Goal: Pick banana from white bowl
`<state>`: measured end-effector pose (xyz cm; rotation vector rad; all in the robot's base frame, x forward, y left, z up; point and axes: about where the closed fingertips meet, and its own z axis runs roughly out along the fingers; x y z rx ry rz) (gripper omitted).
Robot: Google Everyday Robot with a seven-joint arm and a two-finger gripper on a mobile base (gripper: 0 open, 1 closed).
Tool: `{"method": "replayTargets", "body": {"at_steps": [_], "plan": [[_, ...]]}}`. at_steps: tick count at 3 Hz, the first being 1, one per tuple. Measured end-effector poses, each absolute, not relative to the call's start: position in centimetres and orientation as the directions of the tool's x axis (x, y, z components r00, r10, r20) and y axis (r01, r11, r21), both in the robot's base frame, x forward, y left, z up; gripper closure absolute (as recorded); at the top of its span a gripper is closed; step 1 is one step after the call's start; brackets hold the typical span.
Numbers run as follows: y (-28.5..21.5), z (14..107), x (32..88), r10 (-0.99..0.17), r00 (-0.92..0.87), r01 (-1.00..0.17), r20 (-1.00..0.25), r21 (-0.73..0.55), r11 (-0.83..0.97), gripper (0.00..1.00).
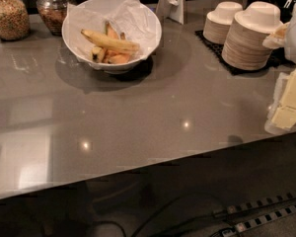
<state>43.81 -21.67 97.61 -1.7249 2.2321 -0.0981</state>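
Camera view: end effector (290, 105) at right edge (far from banana (110, 41)).

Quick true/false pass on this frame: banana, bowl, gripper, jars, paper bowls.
1. The banana lies inside the white bowl. True.
2. The gripper hangs directly over the white bowl. False: it is at the right edge of the view, well apart from the bowl.
3. Glass jars stand left of the white bowl. True.
4. The stacked paper bowls sit left of the white bowl. False: they are to its right, on a dark mat.
5. The banana is alone in the bowl. False: shorter fruit pieces lie beside it.
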Motion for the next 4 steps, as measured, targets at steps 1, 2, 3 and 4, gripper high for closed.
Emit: {"method": "replayTargets", "body": {"at_steps": [1, 2, 3, 4], "plan": [[-21.7, 97.6, 43.8, -0.953, -0.222, -0.931, -0.207, -0.245, 0.27, 0.0], [-21.1, 97.6, 44.5, -0.945, -0.212, -0.926, -0.249, -0.257, 0.275, 0.0], [-18.8, 97.6, 47.4, -0.916, -0.174, -0.914, -0.363, -0.287, 0.287, 0.0], [-15.0, 98.8, 52.5, -0.874, -0.089, -0.894, -0.477, -0.349, 0.282, 0.0]]}}
